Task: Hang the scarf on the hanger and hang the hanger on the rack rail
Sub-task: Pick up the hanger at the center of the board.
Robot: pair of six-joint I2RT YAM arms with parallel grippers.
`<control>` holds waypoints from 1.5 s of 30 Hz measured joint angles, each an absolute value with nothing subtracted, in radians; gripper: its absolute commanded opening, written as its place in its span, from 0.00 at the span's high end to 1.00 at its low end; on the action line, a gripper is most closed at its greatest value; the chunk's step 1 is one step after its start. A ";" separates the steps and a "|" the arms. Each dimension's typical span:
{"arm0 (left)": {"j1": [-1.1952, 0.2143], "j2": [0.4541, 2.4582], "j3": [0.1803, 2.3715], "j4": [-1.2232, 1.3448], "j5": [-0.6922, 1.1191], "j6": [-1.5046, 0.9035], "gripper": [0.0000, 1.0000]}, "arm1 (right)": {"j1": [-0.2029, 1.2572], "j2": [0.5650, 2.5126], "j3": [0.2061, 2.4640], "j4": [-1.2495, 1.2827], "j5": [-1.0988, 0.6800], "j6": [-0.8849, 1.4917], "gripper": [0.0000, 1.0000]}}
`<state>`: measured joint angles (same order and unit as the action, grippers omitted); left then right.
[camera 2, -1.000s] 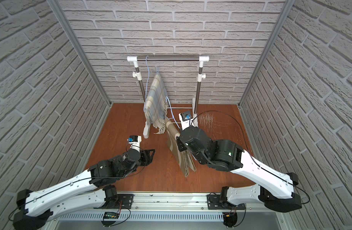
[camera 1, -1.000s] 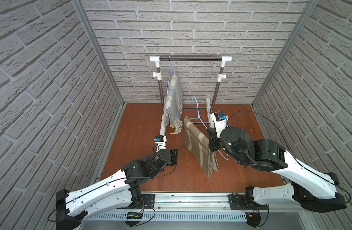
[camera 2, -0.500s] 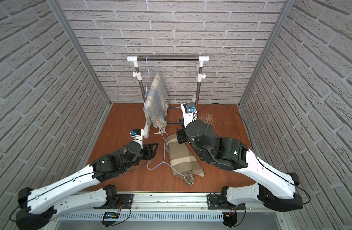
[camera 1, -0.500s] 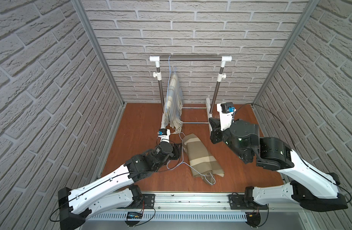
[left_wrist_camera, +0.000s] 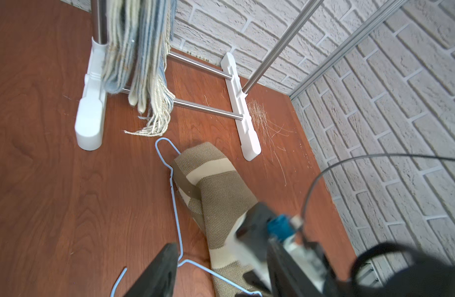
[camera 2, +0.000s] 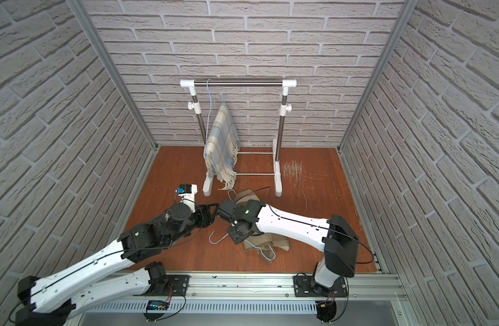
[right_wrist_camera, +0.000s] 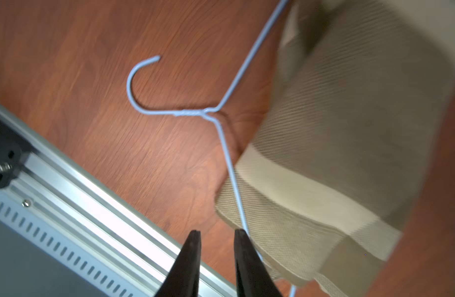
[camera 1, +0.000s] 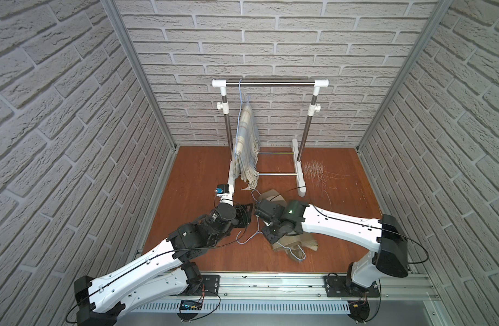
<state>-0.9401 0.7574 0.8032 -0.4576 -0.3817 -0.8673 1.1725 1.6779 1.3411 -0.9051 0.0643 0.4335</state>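
**Scarf and hanger flat on the table, both jaws empty**

Grey brick walls close in a wood-grain table (camera 1: 197, 175). A rack (camera 1: 271, 83) at the back carries a plaid scarf (camera 1: 247, 141). Our scarf (left_wrist_camera: 216, 195), tan with cream bands, lies folded on the table in front of the rack, across the blue wire hanger (right_wrist_camera: 195, 113). We cannot tell whether it is looped over the bottom wire.

We judge the scarf light, soft and limp; lifted alone it would sag and slide. The hanger looks thin, stiff and probably slick, so it would be hard to pinch where it lies flat. The twisted neck below the hook seems the best hold, as it is thicker and bare of cloth.

The right gripper (right_wrist_camera: 215, 232) hovers over a shoulder wire of the hanger, its jaws slightly apart with nothing between them. The left gripper (camera 1: 247, 216) sits just beside it. Its jaws are also apart, and the wire lies well below them, unclamped.

The right wrist view, though blurred, shows the hook and neck clear of the scarf and the empty gap between the jaws. In both top views the right arm hides those jaws and most of the scarf. The left wrist view shows the hanger's far corner poking out by the scarf's rounded end, near the rack's foot. Only the top views show the rack's bar, with room free beside the plaid scarf.
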 measured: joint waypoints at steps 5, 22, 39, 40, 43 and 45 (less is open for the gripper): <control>-0.938 0.604 0.749 -0.523 -0.435 -0.911 0.40 | 1.216 1.805 1.420 -0.896 0.016 0.369 0.71; -0.938 0.505 0.688 -0.598 -0.480 -0.971 0.40 | 1.221 1.966 1.509 -0.942 0.230 0.210 0.54; -0.938 0.508 0.669 -0.598 -0.487 -0.990 0.39 | 1.163 2.046 1.450 -0.893 0.270 0.123 0.66; -0.938 0.508 0.669 -0.598 -0.488 -0.991 0.39 | 1.162 2.043 1.443 -0.888 0.266 0.126 0.76; -0.938 0.508 0.669 -0.598 -0.490 -0.994 0.40 | 1.158 2.033 1.419 -0.867 0.247 0.131 0.96; -0.938 0.508 0.668 -0.598 -0.492 -0.997 0.40 | 1.151 2.022 1.405 -0.856 0.231 0.132 0.97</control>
